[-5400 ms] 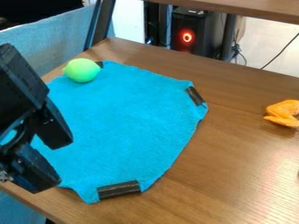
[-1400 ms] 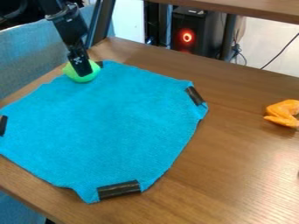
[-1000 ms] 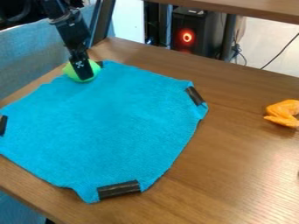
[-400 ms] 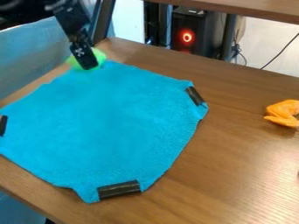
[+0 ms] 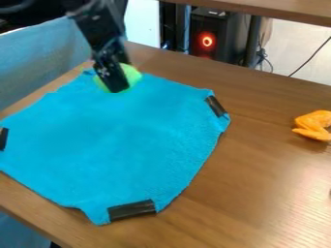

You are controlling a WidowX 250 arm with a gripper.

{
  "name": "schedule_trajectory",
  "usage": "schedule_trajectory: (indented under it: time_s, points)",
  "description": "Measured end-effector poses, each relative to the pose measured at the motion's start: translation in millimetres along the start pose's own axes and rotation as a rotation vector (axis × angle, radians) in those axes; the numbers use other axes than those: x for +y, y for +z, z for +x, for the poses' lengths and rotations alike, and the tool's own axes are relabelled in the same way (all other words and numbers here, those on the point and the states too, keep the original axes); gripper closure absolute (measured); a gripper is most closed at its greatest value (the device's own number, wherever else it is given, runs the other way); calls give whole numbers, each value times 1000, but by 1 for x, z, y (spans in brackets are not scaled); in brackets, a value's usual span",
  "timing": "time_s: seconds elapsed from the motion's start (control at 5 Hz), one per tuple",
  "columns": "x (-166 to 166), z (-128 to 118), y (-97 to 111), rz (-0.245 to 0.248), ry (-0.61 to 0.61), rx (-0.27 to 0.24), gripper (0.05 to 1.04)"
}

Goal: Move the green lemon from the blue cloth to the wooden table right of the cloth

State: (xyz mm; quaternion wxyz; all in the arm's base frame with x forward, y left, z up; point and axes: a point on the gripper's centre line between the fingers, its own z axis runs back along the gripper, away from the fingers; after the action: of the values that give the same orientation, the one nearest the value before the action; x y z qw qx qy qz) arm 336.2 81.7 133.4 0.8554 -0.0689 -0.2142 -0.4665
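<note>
Standing by the bench [image 5: 259, 174], I note a brown wood-grain top with a pale sheen toward its right side. A bright blue cloth [image 5: 129, 145] lies spread over the left and middle of it, its outline uneven, its surface slightly rumpled. Black strips sit at its margins: one at the right corner [image 5: 217, 106], one along the near edge [image 5: 131, 210], one at the left [image 5: 3, 139]. The black arm [image 5: 94, 22] enters from the upper left and slopes down over the cloth's far corner. Pincer [image 5: 117, 81]: closed on a green fruit [image 5: 133, 74], which shows partly behind it, above the far end of the cloth; whether the fruit touches the cloth, I cannot tell. An orange object [image 5: 314, 125], folded in shape, rests on bare wood near the right edge of view, well apart from the cloth. Room: a blue-grey fabric surface [image 5: 38, 58] borders the bench on the left. Behind the far edge stands a black case [image 5: 223, 31] with a glowing red ring [image 5: 207, 41], a dark post [image 5: 252, 41] just beside it. A wooden shelf [image 5: 271, 7] crosses overhead; a thin black cable [image 5: 310, 58] slants across the pale floor [image 5: 291, 38].
</note>
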Motion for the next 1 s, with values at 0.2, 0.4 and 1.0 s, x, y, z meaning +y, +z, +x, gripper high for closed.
schedule_trajectory:
  time_s: [0.2,0.4,1.0]
  points:
    - [-55,15,-7,-44,-109,-2,212]
    - [-105,30,-17,-96,-184,-7,212]
    - [-183,104,-86,-192,-211,10,212]
